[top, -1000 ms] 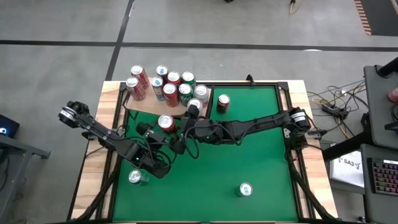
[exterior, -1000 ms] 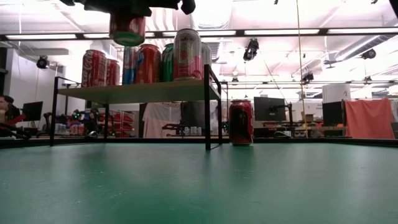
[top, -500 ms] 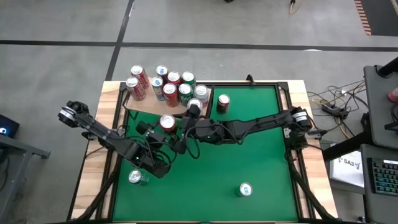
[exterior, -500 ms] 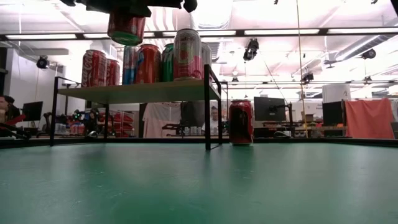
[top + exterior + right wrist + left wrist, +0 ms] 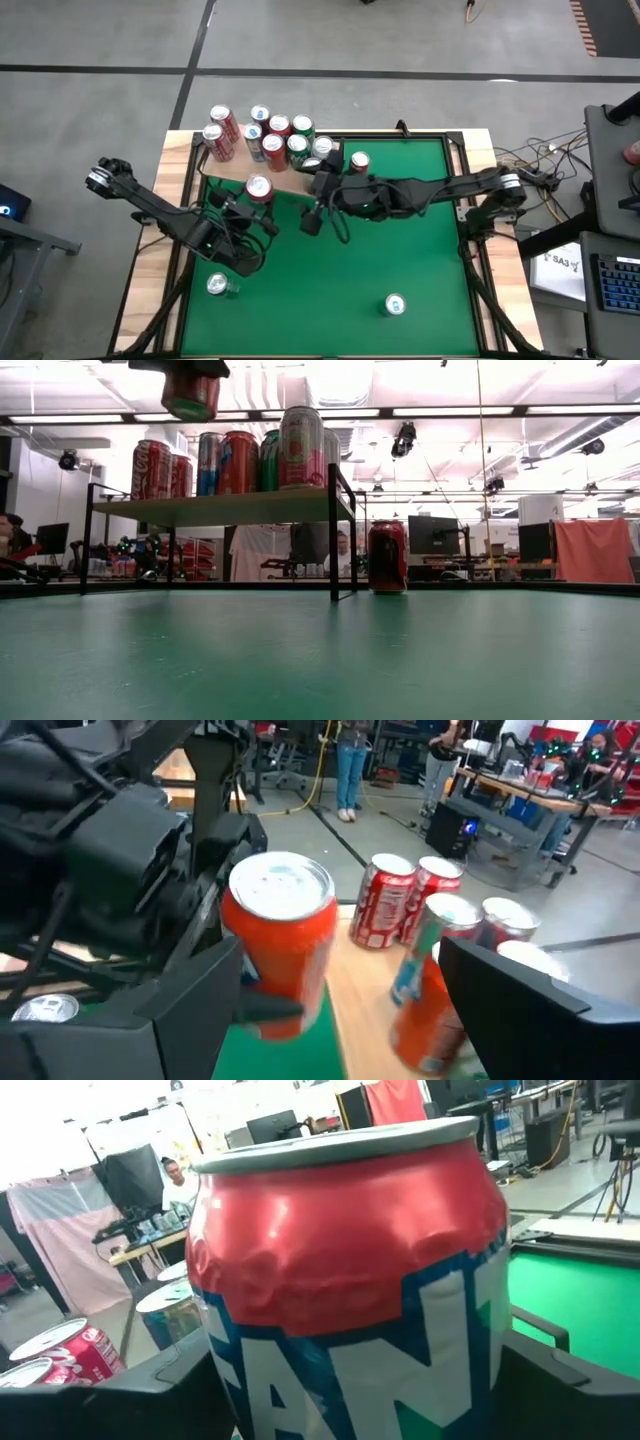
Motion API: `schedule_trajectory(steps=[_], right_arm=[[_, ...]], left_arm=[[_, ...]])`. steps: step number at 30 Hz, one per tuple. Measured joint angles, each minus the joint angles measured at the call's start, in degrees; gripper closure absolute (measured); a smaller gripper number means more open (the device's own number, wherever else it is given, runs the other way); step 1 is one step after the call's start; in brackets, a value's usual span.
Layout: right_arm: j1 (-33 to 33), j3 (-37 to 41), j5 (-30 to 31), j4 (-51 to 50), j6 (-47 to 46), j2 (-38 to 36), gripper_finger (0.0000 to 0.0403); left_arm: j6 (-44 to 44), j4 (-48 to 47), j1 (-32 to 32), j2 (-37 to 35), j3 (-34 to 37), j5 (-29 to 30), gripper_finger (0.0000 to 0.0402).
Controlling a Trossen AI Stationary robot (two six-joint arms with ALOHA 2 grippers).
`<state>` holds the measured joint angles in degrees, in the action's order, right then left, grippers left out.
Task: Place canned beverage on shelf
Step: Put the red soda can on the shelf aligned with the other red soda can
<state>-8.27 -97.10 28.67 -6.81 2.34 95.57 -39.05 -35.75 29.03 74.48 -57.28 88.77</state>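
My left gripper (image 5: 258, 200) grips a dented red Fanta can (image 5: 258, 188), fingers closed on its sides, holding it in the air at the near edge of the shelf (image 5: 228, 166), above the level of its board. My right gripper (image 5: 312, 218) hangs open and empty just right of that can. Several upright cans (image 5: 232, 462) crowd the shelf. One red can (image 5: 358, 164) stands on the green table (image 5: 400, 250) beside it.

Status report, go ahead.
Left gripper shut on red can, raised beside shelf. Right gripper open, clear. Shelf crowded with cans.
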Motion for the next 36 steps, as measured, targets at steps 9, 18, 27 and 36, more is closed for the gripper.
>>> schedule_trajectory(steps=[9,18,27,36], right_arm=[[0.04,0.09,-0.01,-4.87,2.21,-5.38,0.0076],[0.04,0.11,-0.05,-9.41,2.34,-7.15,0.0076],[0.04,0.11,-0.07,-10.03,3.71,-7.14,0.0076],[0.04,0.11,-0.07,-10.49,3.71,-7.30,0.0076]], left_arm=[[5.16,0.39,-5.27,-7.95,0.12,-14.40,0.0110],[5.40,8.13,-9.65,-7.24,6.09,-16.94,0.0110],[16.21,30.61,-10.25,-5.29,16.38,-13.26,0.0110],[32.15,56.94,-12.05,-4.66,24.54,-13.10,0.0110]])
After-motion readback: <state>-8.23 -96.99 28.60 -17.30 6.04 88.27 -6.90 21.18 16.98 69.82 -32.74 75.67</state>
